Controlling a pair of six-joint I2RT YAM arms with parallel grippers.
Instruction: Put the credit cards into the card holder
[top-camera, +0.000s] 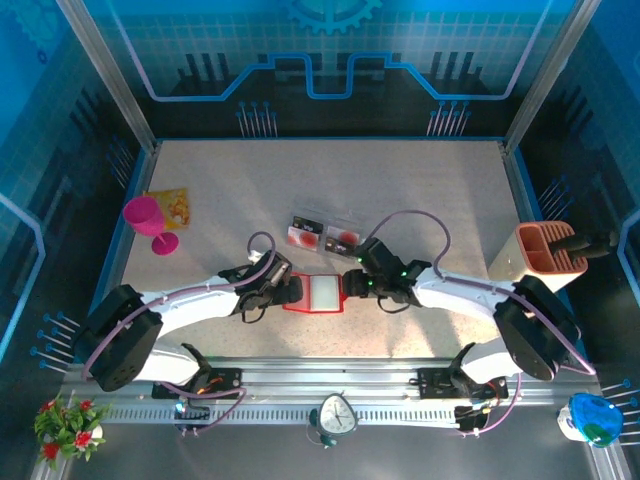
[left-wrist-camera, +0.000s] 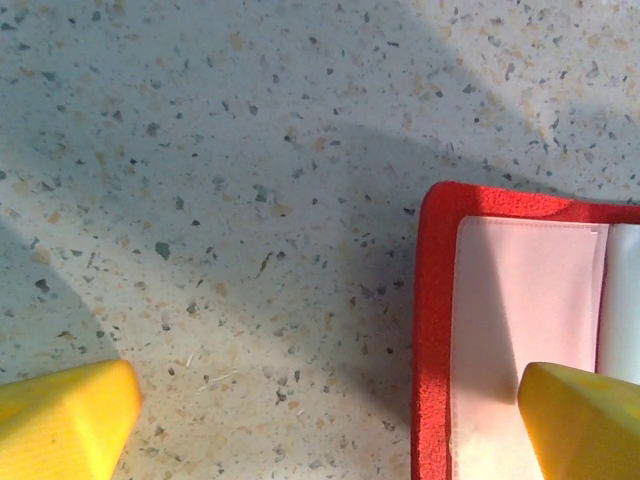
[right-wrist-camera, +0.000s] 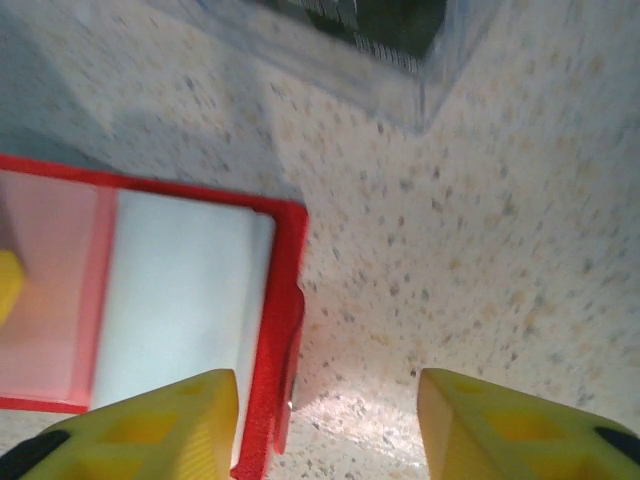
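**Both grippers spread at the open card holder, cards lying beyond it**

The card holder (top-camera: 314, 293) lies open and flat on the speckled table (top-camera: 420, 190), near the front edge and midway between the two arms. Its red rim frames a pale whitish inside.

The left gripper (top-camera: 286, 291) is at the holder's left end with its jaws spread wide. In the left wrist view, one yellow fingertip (left-wrist-camera: 585, 420) is over the pale lining just inside the red border. The other fingertip (left-wrist-camera: 60, 425) is over bare table, well to the side. Whether the inner fingertip presses on the lining cannot be told.

The right gripper (top-camera: 351, 284) is at the holder's right end, also spread and holding nothing. In the right wrist view, one finger (right-wrist-camera: 150, 425) overlaps the holder's red right edge and white panel. The other finger (right-wrist-camera: 530, 425) is over the table beside the holder.

The two credit cards (top-camera: 306, 233) lie side by side in a clear plastic tray just beyond the holder, apart from it and from both grippers, each showing a red round mark. The corner of the clear plastic tray (right-wrist-camera: 400, 70) shows at the top of the right wrist view.

A pink goblet (top-camera: 150, 222) stands at the left of the table, beside a yellow-orange packet (top-camera: 171, 206). An orange-brown two-slot rack (top-camera: 545, 250) stands at the right edge.
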